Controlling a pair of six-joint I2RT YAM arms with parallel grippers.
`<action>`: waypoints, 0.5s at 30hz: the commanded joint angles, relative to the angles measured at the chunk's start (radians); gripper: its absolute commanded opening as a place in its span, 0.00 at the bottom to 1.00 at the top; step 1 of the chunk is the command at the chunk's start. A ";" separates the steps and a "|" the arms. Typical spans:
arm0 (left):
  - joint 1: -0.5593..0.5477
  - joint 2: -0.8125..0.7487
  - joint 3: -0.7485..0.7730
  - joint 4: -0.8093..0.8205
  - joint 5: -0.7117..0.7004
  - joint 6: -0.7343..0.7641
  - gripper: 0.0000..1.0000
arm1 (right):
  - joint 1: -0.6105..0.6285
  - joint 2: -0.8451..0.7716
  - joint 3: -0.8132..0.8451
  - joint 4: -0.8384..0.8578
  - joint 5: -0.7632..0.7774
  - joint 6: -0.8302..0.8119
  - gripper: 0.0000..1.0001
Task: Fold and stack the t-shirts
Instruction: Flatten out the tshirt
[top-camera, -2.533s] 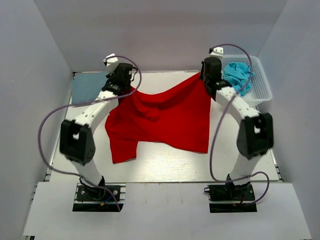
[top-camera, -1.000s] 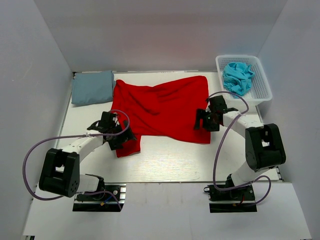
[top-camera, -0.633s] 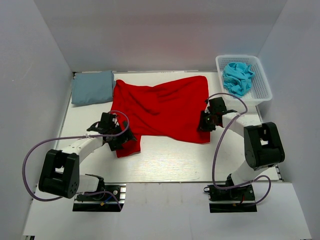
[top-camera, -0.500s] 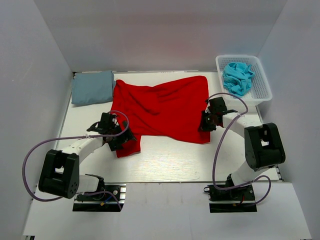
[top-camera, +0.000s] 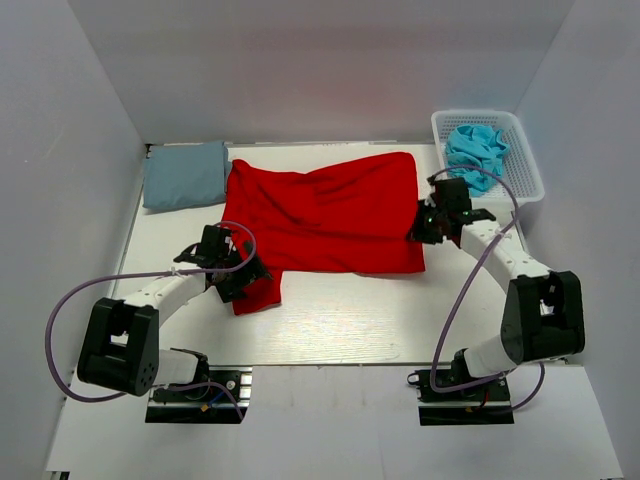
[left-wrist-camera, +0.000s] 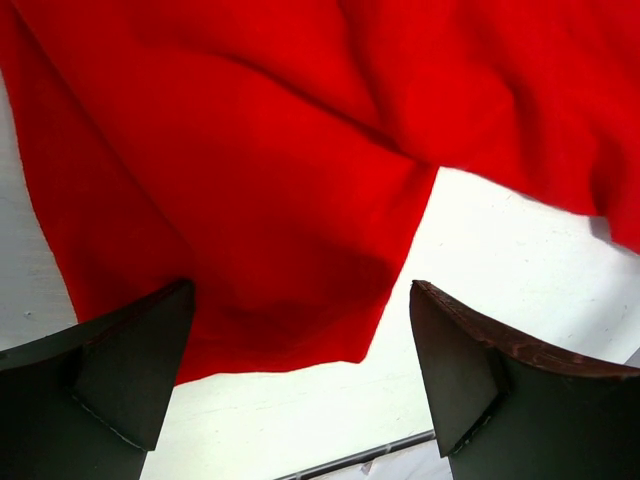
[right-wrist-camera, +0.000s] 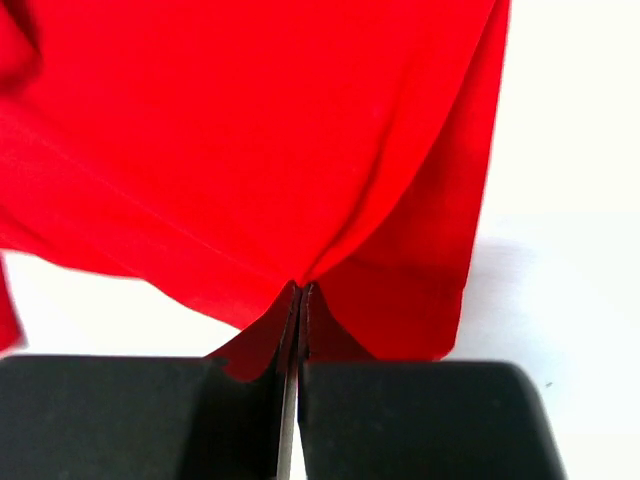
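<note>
spread t-shirt (top-camera: 320, 215) across middle of counter (top-camera: 330, 310). folded t-shirt (top-camera: 185, 175) at far left corner, just beside it. basket (top-camera: 527, 178) at far right corner, third t-shirt (top-camera: 475, 150) in it. left gripper (top-camera: 238, 272) over near-left sleeve; right gripper (top-camera: 430, 226) at right edge, before basket.

seemingly 3 t-shirts (top-camera: 320, 215) (top-camera: 184, 174) (top-camera: 474, 152), 1 basket (top-camera: 531, 171), 2 arms (top-camera: 165, 290) (top-camera: 500, 252)

Red t-shirt (right-wrist-camera: 250, 150) hem pinched in right gripper (right-wrist-camera: 300, 300)

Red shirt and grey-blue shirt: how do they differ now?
The red shirt lies spread and wrinkled mid-table; the grey-blue shirt sits folded at the far left. The right pincer grips the red shirt's edge; no pincer is near the grey-blue shirt. Both rest on the table.
</note>
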 joint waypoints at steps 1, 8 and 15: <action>-0.004 0.056 -0.066 -0.100 -0.103 -0.004 1.00 | -0.028 -0.015 0.115 -0.036 0.038 0.054 0.00; -0.004 0.083 -0.046 -0.137 -0.137 -0.013 1.00 | -0.065 0.111 0.256 -0.055 0.098 0.094 0.00; -0.004 0.123 -0.027 -0.173 -0.160 -0.013 1.00 | -0.083 0.267 0.402 -0.027 0.207 0.055 0.00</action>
